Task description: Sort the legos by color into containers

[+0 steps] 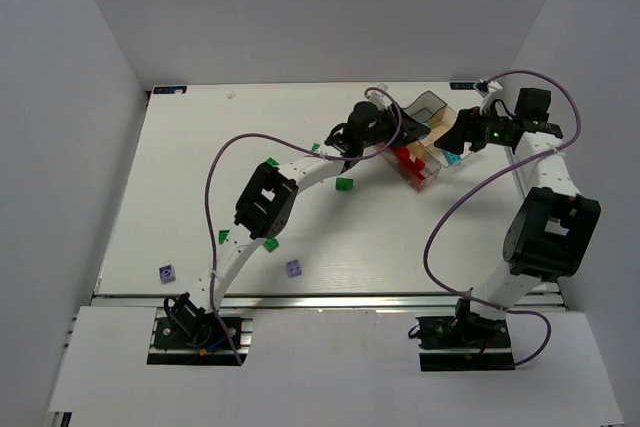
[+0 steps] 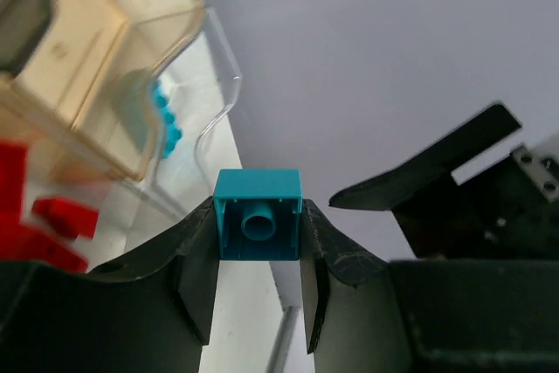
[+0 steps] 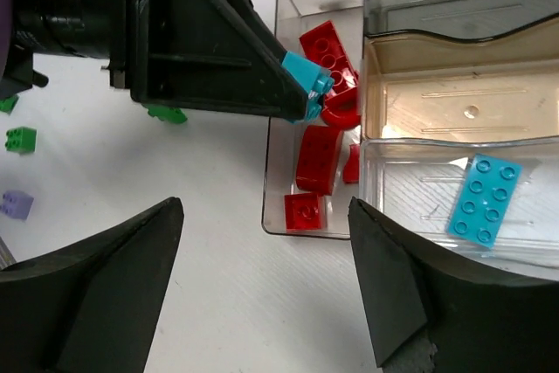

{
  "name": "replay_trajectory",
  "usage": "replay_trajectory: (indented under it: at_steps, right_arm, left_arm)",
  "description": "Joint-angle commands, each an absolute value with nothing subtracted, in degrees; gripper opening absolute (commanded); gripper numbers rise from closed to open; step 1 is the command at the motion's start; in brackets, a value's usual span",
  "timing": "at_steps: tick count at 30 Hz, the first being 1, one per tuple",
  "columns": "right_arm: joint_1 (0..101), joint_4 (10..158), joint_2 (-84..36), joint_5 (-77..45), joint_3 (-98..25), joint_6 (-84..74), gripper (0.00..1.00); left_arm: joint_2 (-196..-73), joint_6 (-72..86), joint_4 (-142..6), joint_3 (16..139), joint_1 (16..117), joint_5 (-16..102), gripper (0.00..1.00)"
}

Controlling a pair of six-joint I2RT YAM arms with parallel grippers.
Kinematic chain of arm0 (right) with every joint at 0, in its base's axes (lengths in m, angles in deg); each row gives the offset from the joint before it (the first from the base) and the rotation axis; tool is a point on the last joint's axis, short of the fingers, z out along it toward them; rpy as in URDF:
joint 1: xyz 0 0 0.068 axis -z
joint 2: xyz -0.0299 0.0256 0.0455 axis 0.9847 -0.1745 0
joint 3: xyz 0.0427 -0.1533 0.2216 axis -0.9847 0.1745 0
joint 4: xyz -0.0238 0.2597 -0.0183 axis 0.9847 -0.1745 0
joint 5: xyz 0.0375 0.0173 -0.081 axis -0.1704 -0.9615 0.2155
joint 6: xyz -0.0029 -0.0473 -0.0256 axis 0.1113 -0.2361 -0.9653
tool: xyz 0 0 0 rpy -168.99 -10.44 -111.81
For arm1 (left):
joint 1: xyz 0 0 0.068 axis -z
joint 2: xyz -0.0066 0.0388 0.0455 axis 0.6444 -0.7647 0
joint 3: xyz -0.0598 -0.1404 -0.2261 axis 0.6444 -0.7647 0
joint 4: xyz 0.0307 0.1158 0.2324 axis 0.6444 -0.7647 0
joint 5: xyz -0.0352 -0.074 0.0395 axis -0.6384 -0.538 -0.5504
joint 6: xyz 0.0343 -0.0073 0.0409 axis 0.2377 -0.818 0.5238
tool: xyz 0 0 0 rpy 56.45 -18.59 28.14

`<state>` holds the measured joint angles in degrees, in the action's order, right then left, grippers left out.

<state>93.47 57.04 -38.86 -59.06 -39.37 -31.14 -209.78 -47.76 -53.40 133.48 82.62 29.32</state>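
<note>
Cyan brick (image 2: 258, 224) clamped in left jaws, tray (image 2: 96, 50) behind it blurred; right jaws wide apart, empty.

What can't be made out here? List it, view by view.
- Top external: left gripper hides its cyan brick and part of the tray.
- Left wrist: red bricks blurred, cut off by the left edge.
- Right wrist: tray's far compartments cut off by the top edge.

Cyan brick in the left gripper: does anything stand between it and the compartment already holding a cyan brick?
Nothing visible blocks it. The held brick hangs by the red bricks; the cyan compartment is open-topped, though the open right gripper hovers close by.
</note>
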Motion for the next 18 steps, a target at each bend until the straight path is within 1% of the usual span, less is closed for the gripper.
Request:
replay_trajectory:
  at_steps: [1, 4, 6, 11, 13, 15, 18]
  right_arm:
    - [93.57, 59.37, -36.97, -63.6, -36.44, -36.66, 0.82]
    - [93.05, 66.48, -33.55, -64.13, -32.49, -34.29, 0.85]
    - [92.61, 71.92, -32.66, -64.13, -29.94, -32.97, 0.86]
    - [91.64, 75.81, -31.52, -65.27, -27.3, -32.88, 0.87]
    - [91.46, 80.55, -30.47, -65.45, -25.37, -31.3, 0.87]
    - [90.41, 86.32, -29.85, -64.31, -24.31, -27.53, 0.87]
    - [88.75, 87.25, -31.33, -60.28, -25.62, -21.2, 0.88]
  left_arm:
    - [-199.75, -56.67, -53.52, 126.01, 82.48, 36.98, 0.0]
    - [-197.11, -63.97, -54.65, 122.74, 82.48, 39.88, 0.0]
    - [-196.23, -67.67, -56.33, 122.74, 82.48, 41.29, 0.0]
    - [-195.96, -74.34, -60.88, 125.72, 82.48, 43.14, 0.0]
    - [-195.35, -75.85, -61.34, 125.82, 83.01, 43.93, 0.0]
    - [-195.17, -77.6, -61.51, 125.82, 83.01, 44.2, 0.0]
    - [-195.26, -79.71, -60.46, 125.55, 83.01, 43.93, 0.0]
